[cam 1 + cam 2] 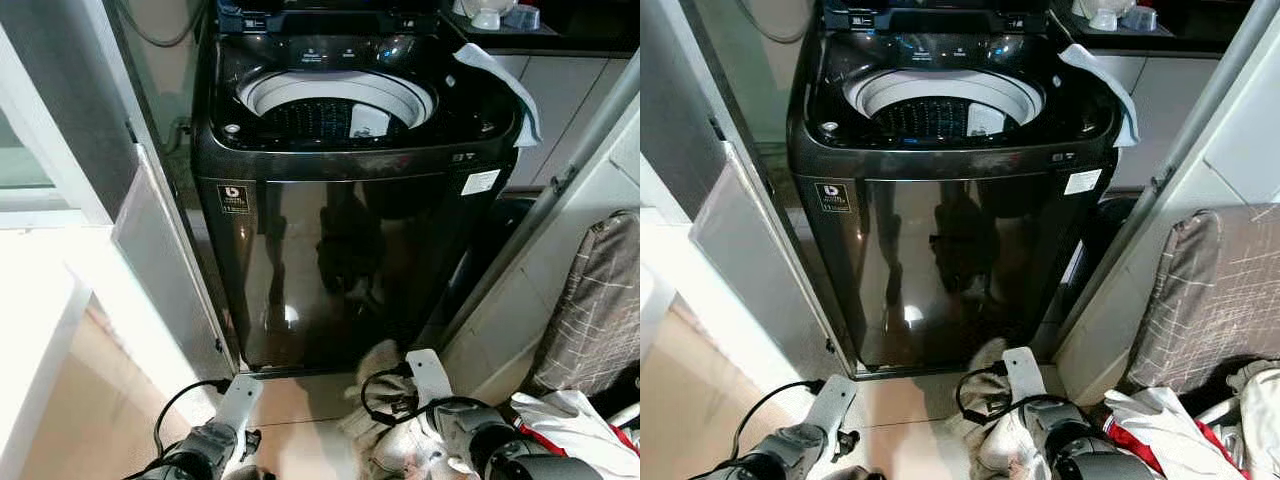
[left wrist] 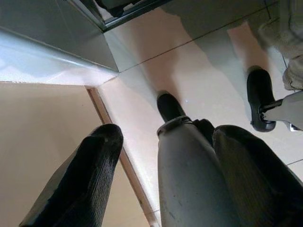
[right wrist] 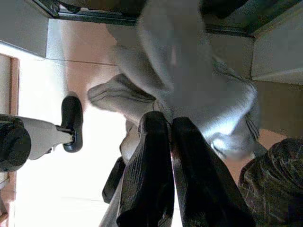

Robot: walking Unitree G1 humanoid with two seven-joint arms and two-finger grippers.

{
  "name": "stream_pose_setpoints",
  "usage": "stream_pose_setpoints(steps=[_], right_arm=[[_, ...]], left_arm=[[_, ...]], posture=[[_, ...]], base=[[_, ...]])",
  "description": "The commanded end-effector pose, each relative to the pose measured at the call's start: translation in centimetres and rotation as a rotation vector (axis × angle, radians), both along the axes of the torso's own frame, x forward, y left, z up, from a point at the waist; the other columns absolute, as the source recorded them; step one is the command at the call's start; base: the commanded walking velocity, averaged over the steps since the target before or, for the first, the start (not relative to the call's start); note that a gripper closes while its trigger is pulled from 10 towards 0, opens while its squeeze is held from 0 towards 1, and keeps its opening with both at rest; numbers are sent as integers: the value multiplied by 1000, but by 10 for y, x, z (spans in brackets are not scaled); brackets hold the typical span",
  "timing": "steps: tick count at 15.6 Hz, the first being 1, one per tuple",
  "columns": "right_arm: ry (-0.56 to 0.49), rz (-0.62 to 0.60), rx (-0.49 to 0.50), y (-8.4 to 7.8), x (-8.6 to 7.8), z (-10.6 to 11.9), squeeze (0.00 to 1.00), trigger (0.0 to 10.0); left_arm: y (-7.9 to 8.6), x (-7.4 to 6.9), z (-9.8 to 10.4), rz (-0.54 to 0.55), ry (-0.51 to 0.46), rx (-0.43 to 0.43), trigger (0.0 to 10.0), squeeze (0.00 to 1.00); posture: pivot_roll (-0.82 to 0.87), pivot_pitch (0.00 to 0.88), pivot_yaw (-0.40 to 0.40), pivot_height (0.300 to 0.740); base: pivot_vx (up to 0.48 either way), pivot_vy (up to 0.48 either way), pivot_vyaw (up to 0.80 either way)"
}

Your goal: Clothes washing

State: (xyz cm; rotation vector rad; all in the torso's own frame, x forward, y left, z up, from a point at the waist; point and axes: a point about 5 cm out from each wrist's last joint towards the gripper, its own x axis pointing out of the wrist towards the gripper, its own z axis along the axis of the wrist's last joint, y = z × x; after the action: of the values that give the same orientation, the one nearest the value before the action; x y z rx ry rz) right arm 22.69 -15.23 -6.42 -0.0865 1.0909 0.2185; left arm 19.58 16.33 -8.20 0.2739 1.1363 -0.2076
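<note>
**Grey garment in my right end effector, washer open ahead**

I stand facing the top-loading washing machine (image 1: 350, 190). Its lid is up, so the drum (image 1: 335, 108) is open to receive laundry; inside I make out the perforated wall and one pale item (image 1: 369, 122), too small to identify. A white cloth (image 1: 497, 80) drapes over the machine's right rear corner.

My right end effector (image 3: 169, 124) is low, near the floor (image 2: 199, 80) in front of the machine's base. Its two fingers (image 3: 147, 170) are pressed together, and the grey garment (image 3: 189, 85) hangs from them, bunched and trailing toward the floor. In the head views the same garment (image 1: 385, 400) sits heaped around the right wrist. I judge the pinch is on a fold of fabric, but the contact point itself is covered by the cloth, so how much material is caught I cannot tell.

My left end effector (image 2: 163, 142) hangs idle on the left with fingers spread apart, nothing between them, looking down past my leg at the floor tiles.

More laundry lies at right: a white and red piece (image 1: 575, 425) and a checked fabric (image 1: 595, 300), both cut off by the frame edge.

Next step, as I judge it: lift the garment high enough to clear the machine's rim. The trailing end could snag or drag.
</note>
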Motion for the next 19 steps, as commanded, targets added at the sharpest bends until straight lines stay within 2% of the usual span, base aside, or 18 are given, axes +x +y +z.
stream_pose_setpoints(steps=[1,7,13,17,19], right_arm=[[-33,3,0,1,11,7,0,0],[-44,23,3,3,15,10,0,0],[-32,36,-8,0,10,6,0,0],[-21,33,-12,2,3,2,0,0],[-30,26,-18,2,4,2,0,0]], left_arm=[[-1,-2,-1,10,-1,-6,10000,0],[-2,-1,-1,29,-6,-19,10000,0],[-4,-3,-2,59,-14,-45,10000,0],[-3,-2,-1,10,-11,-23,10000,0],[-3,-2,-1,-6,-13,-23,10000,0]], posture=[[8,0,-27,740],[20,0,-51,740],[14,0,-56,740],[13,0,-40,740],[5,0,-36,740]], base=[[0,0,0],[0,0,0],[0,0,0],[0,0,0],[0,0,0]])
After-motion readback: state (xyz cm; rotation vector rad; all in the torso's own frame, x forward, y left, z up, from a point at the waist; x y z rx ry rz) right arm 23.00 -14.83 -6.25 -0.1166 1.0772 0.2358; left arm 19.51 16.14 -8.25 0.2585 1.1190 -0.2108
